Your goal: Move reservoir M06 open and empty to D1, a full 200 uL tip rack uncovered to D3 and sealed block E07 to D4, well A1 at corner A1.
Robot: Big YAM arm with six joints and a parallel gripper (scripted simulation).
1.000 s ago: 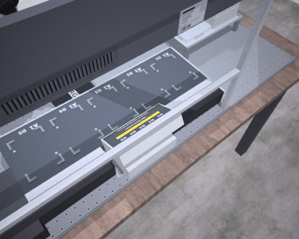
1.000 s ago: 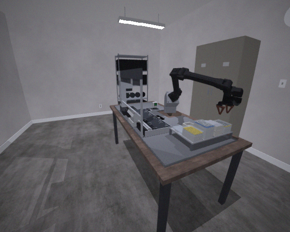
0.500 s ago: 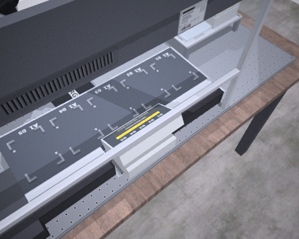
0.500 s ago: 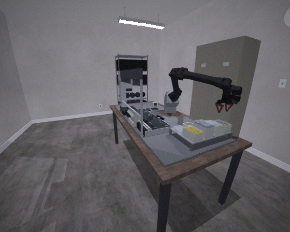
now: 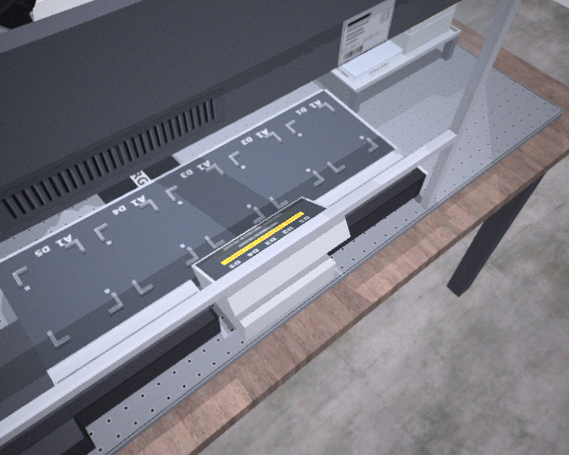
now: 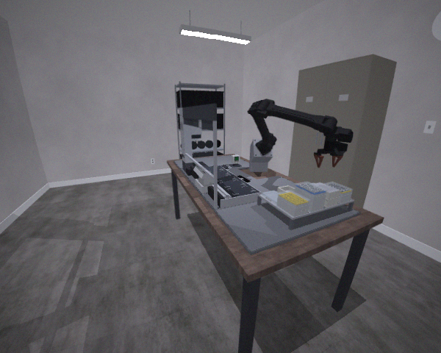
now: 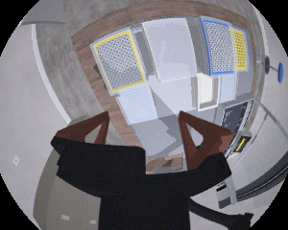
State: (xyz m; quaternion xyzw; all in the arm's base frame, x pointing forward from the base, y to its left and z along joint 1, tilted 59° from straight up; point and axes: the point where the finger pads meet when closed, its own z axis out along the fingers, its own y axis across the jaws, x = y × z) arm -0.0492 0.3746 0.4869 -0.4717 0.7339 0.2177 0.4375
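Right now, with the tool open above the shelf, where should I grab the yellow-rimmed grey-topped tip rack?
I'd come straight down on the yellow-rimmed grey-topped tip rack and pinch its two long side walls. It sits flat and upright, and the open tool hangs above it.

I work in a plain room with pale grey walls (image 6: pixel 99 95) and a white baseboard (image 6: pixel 99 177) along their foot. The floor (image 6: pixel 80 265) is mottled grey concrete. One long ceiling light (image 6: pixel 214 34) hangs lit overhead. A tall olive-grey cabinet (image 6: pixel 369 114) stands against the right wall, beside a white wall switch (image 6: pixel 428 126). My wooden table (image 6: pixel 289 252) has dark legs. A metal shelving unit (image 6: pixel 178 114) stands behind it.
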